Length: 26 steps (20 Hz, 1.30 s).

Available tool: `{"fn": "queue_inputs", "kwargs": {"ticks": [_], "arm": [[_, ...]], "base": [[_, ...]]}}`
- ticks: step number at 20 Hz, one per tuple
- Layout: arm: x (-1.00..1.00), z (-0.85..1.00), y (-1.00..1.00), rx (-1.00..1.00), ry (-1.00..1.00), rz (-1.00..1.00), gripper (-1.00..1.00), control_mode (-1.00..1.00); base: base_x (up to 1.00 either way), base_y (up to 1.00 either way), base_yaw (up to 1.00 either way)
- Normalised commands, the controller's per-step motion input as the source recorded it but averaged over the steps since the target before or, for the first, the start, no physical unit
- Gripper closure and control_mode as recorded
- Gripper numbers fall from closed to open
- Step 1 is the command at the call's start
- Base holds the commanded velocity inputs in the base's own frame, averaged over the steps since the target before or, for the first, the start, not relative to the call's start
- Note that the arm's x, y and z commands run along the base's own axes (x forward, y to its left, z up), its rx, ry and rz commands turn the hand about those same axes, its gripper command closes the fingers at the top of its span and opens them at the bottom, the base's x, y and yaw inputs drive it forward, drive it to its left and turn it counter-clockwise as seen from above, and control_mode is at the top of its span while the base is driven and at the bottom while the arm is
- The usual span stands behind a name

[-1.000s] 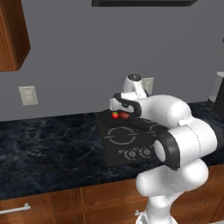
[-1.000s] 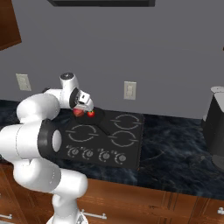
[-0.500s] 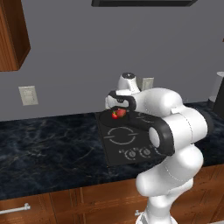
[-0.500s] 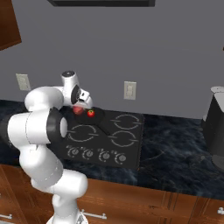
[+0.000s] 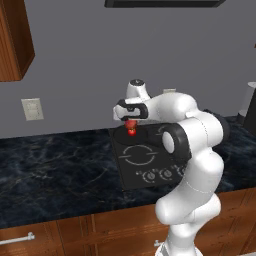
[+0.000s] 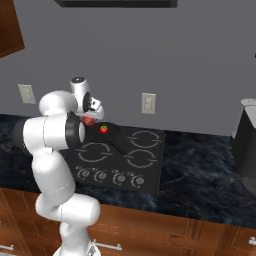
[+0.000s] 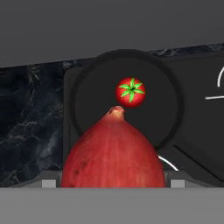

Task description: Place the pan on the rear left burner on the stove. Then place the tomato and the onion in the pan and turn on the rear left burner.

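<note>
The black pan [image 7: 87, 113] sits at the back left of the stove [image 6: 150, 167] and covers the rear left burner. Its handle [image 6: 119, 146] points toward the front right. In the pan lies the bright red tomato [image 7: 130, 92] [image 6: 103, 129], green stem up. My gripper [image 7: 113, 183] [image 6: 89, 119] is shut on the dull pinkish-red onion [image 7: 113, 153] [image 6: 88, 120], holding it just above the pan's near left rim. The onion hides most of both fingers. In the left base view the hand [image 5: 131, 109] hangs over a red ball [image 5: 131, 128] at the stove's rear.
A row of small knobs [image 6: 112, 176] lines the stove's front edge. Dark marble counter [image 5: 55, 170] runs on both sides. A dark appliance [image 6: 246, 145] stands at the far right. The grey wall with outlets [image 6: 147, 103] is close behind the pan.
The arm's elbow has folded in toward the stove. The hand shifted slightly left and up with the onion still in its grip. The tomato stays in the pan.
</note>
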Motion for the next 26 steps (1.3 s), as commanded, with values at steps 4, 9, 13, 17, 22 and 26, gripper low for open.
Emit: {"fn": "queue_inputs", "kwargs": {"ticks": [4,9,13,17,22,26], "arm": [[0.28,-0.15,0.00,0.00,0.00,0.00,1.00,-1.00],[0.22,-0.39,0.00,0.00,-0.01,0.00,1.00,-1.00],[0.14,-0.47,0.00,0.00,-0.05,0.00,1.00,-1.00],[0.09,-0.43,0.00,0.00,-0.09,0.00,1.00,-1.00],[0.01,-0.33,0.00,0.00,-0.07,0.00,1.00,-1.00],[0.00,-0.27,0.00,0.00,-0.03,0.00,1.00,-1.00]], "base": [[0.00,0.00,0.00],[0.00,0.00,0.00],[0.00,0.00,0.00],[0.00,0.00,0.00],[0.00,0.00,0.00],[0.00,0.00,0.00]]}}
